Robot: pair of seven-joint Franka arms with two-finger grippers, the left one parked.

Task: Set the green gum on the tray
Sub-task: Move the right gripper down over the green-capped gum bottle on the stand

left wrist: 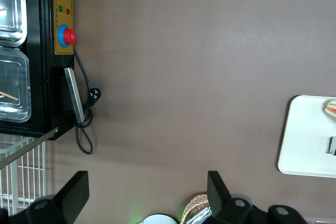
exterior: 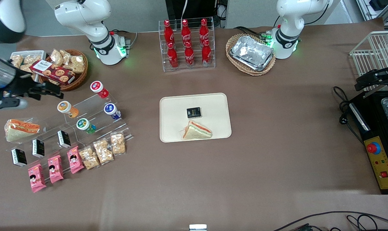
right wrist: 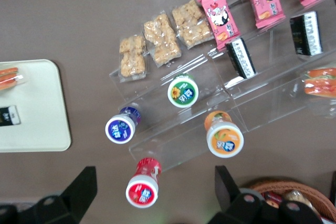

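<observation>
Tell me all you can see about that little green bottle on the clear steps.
The green gum is a small round bottle with a green body and a white lid printed in green. It lies tilted on the clear acrylic stand, lid toward the camera, nearer the front camera than the blue bottle and the orange bottle. Nothing grips it; the gripper hangs open above the stand.

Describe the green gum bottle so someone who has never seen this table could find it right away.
Find the clear stepped display stand toward the working arm's end of the table, where the open gripper hovers. Four small bottles stand on it; the green gum is the one nearest the front camera, just above the snack bags. Only it has a green body; its neighbours are orange, blue and red.
</observation>
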